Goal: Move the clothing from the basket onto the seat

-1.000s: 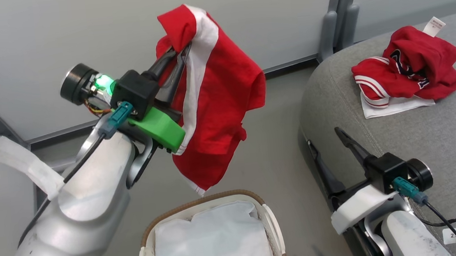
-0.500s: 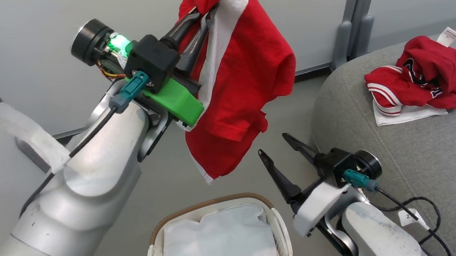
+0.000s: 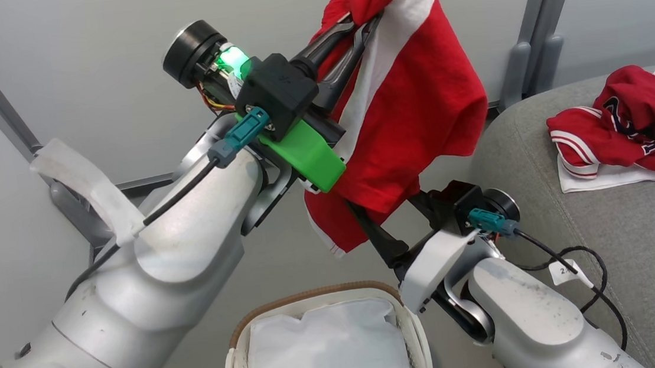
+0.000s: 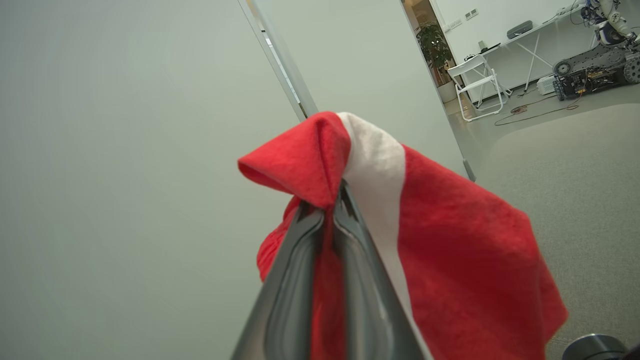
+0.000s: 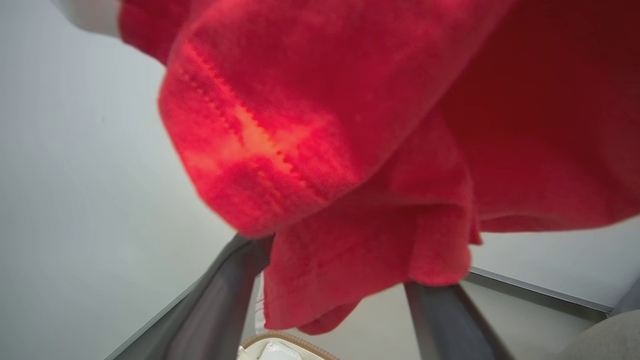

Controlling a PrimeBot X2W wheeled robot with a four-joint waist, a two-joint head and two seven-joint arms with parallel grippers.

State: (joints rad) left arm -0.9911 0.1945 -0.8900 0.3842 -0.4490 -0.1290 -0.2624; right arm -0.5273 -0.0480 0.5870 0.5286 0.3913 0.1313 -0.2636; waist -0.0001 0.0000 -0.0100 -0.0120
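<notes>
Right now my left gripper [image 3: 367,23] is raised high above the floor with its two dark fingers pinched tight on a fold of one red garment [image 3: 421,99], catching it just beside its broad white stripe. In my left wrist view the cloth bunches over the fingertips [image 4: 320,215] and drapes down to the right. The garment hangs free in the air, up and to the right of the basket [image 3: 290,304], which sits on the floor holding a plain white liner sheet [image 3: 330,350]. My right gripper [image 3: 400,220] sits below the hanging cloth with its jaws spread wide. One finger stands on each side of the garment's lower folds, and the tips are hidden behind the red fabric, so I cannot tell whether they touch it. The other red garment [image 3: 631,128], with white stripes and dark lettering, lies crumpled on the grey sofa [image 3: 636,252] at my right, well apart from both grippers.
</notes>
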